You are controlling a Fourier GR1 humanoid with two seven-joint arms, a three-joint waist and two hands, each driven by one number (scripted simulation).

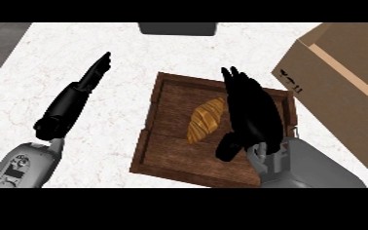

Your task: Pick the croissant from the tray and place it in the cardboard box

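A golden-brown croissant (pixel 205 120) lies near the middle of a dark wooden tray (pixel 167 126) on the white counter. My right hand (pixel 249 109) hovers over the tray just right of the croissant, fingers straight and pointing away from me, thumb low near the tray's front; it holds nothing. A cardboard box (pixel 332 78) stands at the right edge, right of the tray, only partly in view. My left hand (pixel 92 75) rests open over the counter at the left, fingers pointing up and away.
A dark grey object (pixel 177 28) sits at the counter's far edge, behind the tray. White marbled counter stretches between the left arm and the tray.
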